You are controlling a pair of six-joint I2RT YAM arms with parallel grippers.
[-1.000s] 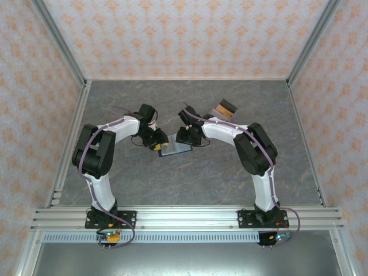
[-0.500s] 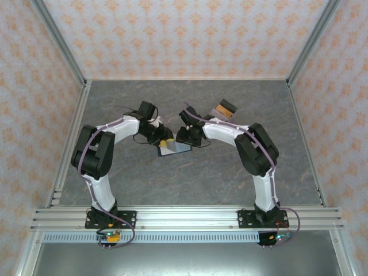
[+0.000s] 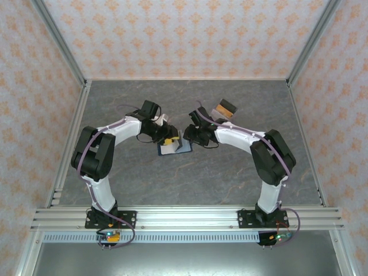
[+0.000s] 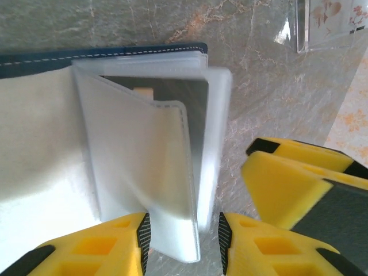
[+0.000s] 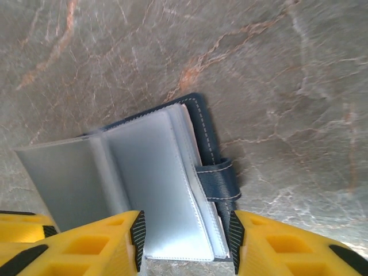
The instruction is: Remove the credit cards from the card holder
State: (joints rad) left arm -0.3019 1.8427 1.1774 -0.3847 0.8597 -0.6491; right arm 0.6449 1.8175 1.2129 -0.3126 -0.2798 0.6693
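Observation:
The navy card holder (image 3: 183,147) lies open on the table between both grippers. In the left wrist view its clear sleeves (image 4: 144,167) stand fanned up, and a dark credit card (image 4: 195,115) shows inside one. My left gripper (image 4: 183,241) (image 3: 168,141) is open around the sleeves' free edge, with a gap on the right side. My right gripper (image 5: 185,241) (image 3: 188,136) straddles the card holder (image 5: 172,190) on the half with the closure tab (image 5: 218,181), its pads above the sleeve edge and the navy cover. One of its yellow fingers (image 4: 287,184) shows beside the left gripper.
A small pile of loose cards (image 3: 224,108), pinkish, orange and black, lies behind the right gripper. The grey marble table (image 3: 190,178) is bounded by patterned walls and an aluminium rail (image 3: 184,215) at the near edge.
The left gripper has moved right onto the holder and its sleeves now stand up. The right arm's elbow has swung out to the right while its gripper stayed at the holder.

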